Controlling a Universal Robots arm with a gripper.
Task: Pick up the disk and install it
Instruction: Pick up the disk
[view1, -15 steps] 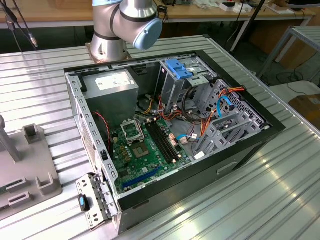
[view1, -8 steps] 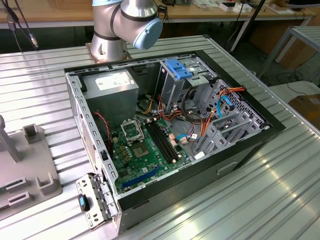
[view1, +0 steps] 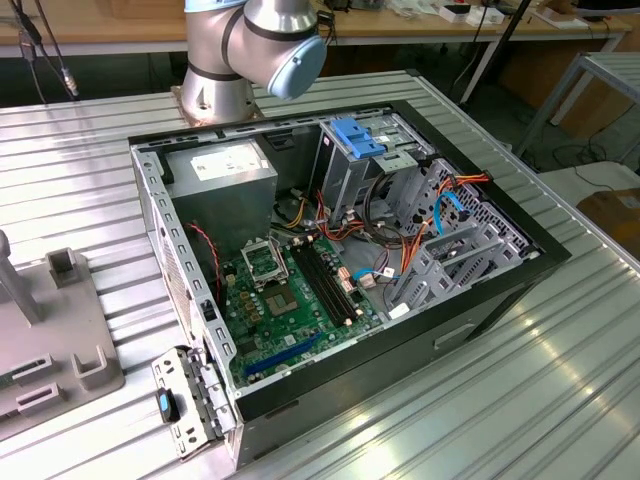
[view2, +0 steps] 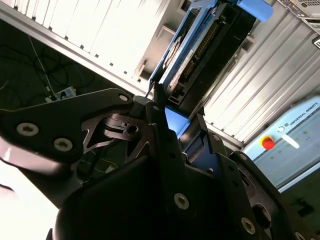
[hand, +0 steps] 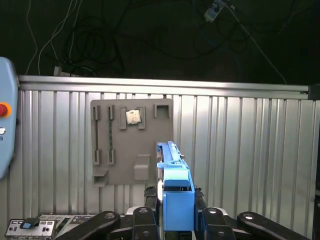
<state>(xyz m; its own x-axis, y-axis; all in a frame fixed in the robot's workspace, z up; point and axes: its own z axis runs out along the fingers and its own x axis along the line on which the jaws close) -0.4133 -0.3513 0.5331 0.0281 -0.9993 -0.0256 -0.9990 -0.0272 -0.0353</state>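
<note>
Ribbed tabletop below, my gripper clamps the disk: pickup done, installing calls for squaring it to the drive cage.

Exterior view elevated; both wrist views near disk

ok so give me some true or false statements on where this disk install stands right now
1. The gripper is shut on the disk. True.
2. The disk sits installed in the drive cage. False: it is in the gripper, not in the cage.
3. The computer case is open, with its motherboard exposed. True.
4. Every pocket of the grey fixture plate is bare. False: a small chip sits in one pocket.
</note>
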